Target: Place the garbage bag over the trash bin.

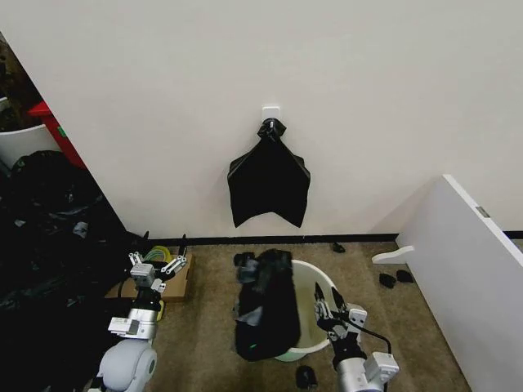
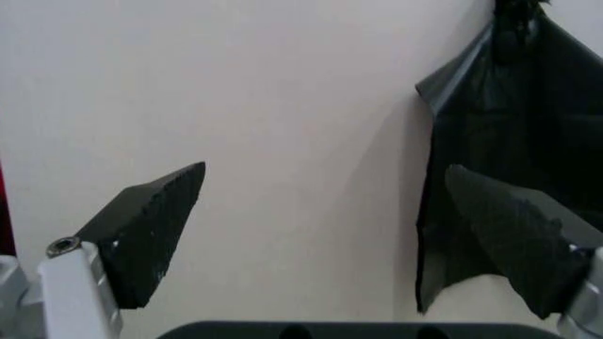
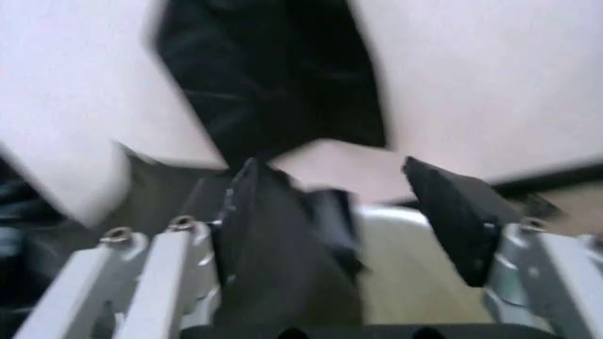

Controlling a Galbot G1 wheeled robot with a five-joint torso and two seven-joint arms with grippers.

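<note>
A black garbage bag (image 1: pixel 265 314) lies draped over the left rim of the off-white trash bin (image 1: pixel 315 286) and hangs down its outer side. A second black bag (image 1: pixel 270 180) hangs from a white wall hook above. My right gripper (image 1: pixel 328 304) is open at the bin's right rim; in its wrist view the right gripper (image 3: pixel 332 166) faces the draped bag (image 3: pixel 292 261) and the bin (image 3: pixel 414 240). My left gripper (image 1: pixel 157 263) is open to the left of the bin, away from it. Its wrist view has the left gripper (image 2: pixel 325 173) facing the wall and the hanging bag (image 2: pixel 527 141).
A heap of black bags (image 1: pixel 49 237) fills the left side. A cardboard box (image 1: pixel 176 282) sits by the left gripper. A white panel (image 1: pixel 470 261) stands on the right, with small dark objects (image 1: pixel 388 280) on the floor near it. A white tub (image 1: pixel 20 139) stands far left.
</note>
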